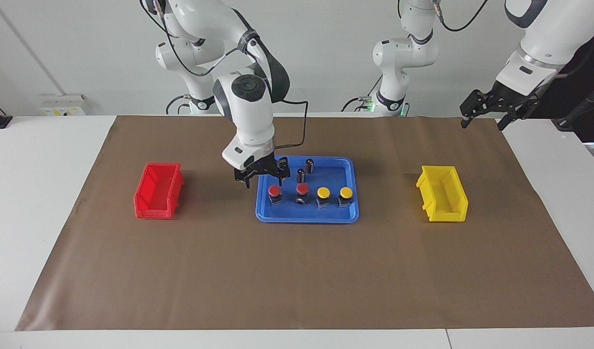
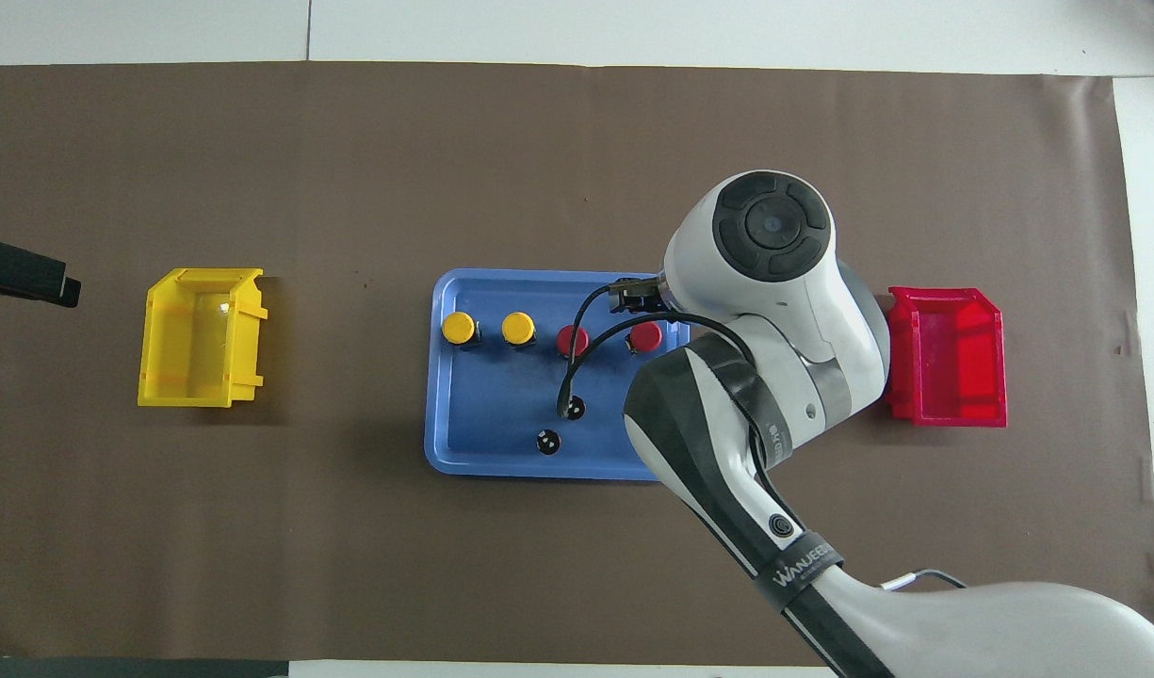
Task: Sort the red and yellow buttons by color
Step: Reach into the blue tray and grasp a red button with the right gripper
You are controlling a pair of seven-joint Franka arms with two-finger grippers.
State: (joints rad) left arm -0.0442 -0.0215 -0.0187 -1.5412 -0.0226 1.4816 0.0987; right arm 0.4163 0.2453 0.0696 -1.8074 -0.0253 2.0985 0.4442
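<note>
Four buttons stand in a row in the blue tray (image 1: 307, 217): two red buttons (image 1: 275, 192) (image 1: 302, 190) toward the right arm's end and two yellow buttons (image 1: 323, 194) (image 1: 345, 194) toward the left arm's end. In the overhead view the red caps (image 2: 644, 336) (image 2: 573, 340) and yellow caps (image 2: 518, 328) (image 2: 459, 328) show too. My right gripper (image 1: 263, 178) is open and empty, well above the tray's corner beside the end red button, not touching it. My left gripper (image 1: 483, 121) waits open, raised over the table's edge at its own end.
Two small dark cylinders (image 1: 309, 166) (image 1: 300, 175) stand in the tray, nearer to the robots than the buttons. A red bin (image 1: 158, 190) sits at the right arm's end, a yellow bin (image 1: 442, 194) at the left arm's end. Brown paper covers the table.
</note>
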